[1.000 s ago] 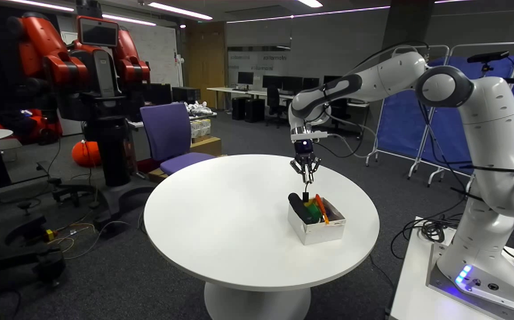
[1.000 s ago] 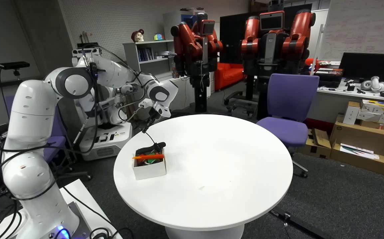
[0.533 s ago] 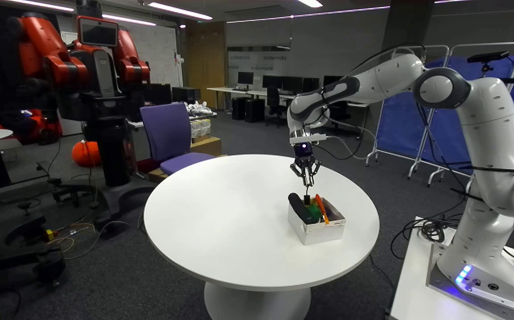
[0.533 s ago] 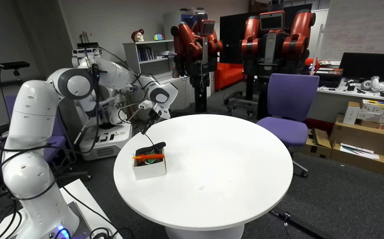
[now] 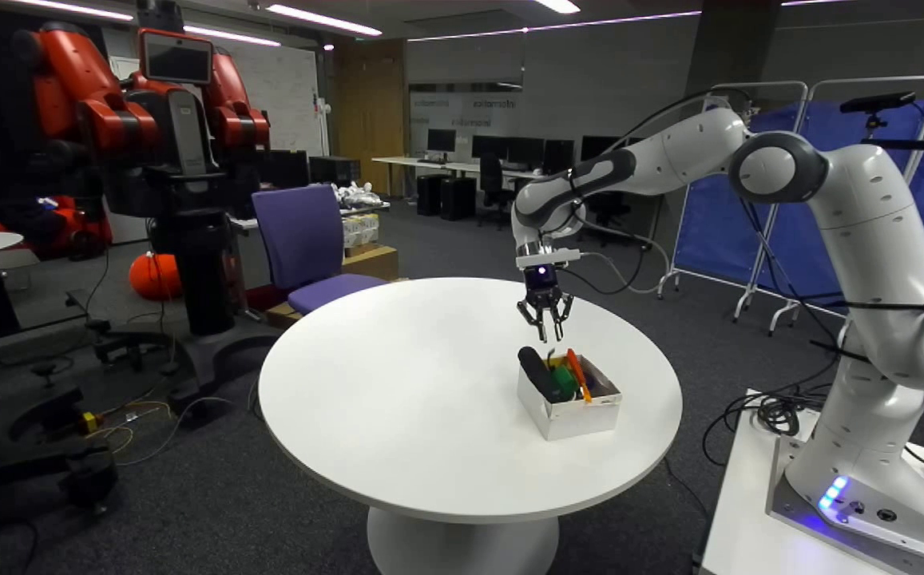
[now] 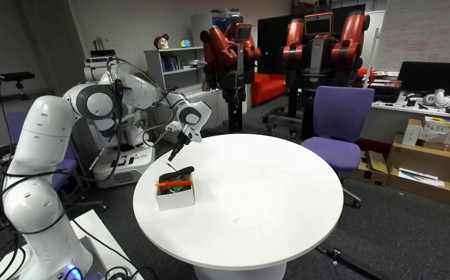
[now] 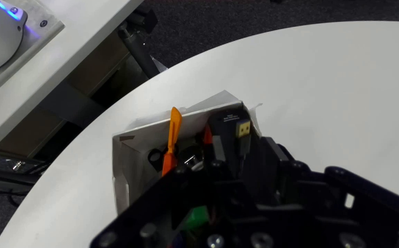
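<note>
A round white table (image 5: pixel 398 399) fills the middle of both exterior views, and a white arm (image 5: pixel 685 150) reaches over it. On the table, near its edge, stands an open white box (image 5: pixel 581 422). Above the box hangs the gripper (image 5: pixel 550 336), pointing down; its two fingers (image 7: pixel 219 148) stand parted, a gap showing between their tips. Along one wall of the box lies a long black object (image 6: pixel 178 173), its rounded end jutting past the rim in an exterior view. An orange tool (image 6: pixel 173 183) lies across the box there, its long axis roughly parallel to the black object, slim end to the left. A green piece (image 5: pixel 565 382) sits between those two. Smallest is a USB plug (image 7: pixel 243 129) on a thin black cable (image 6: pixel 172 167), over the box, just below the fingertips and in line with the gap between them. Its long axis runs nearly upright in the wrist view, metal end toward the top edge, cable trailing down; in an exterior view the cable rises out of the box, leaning left.
</note>
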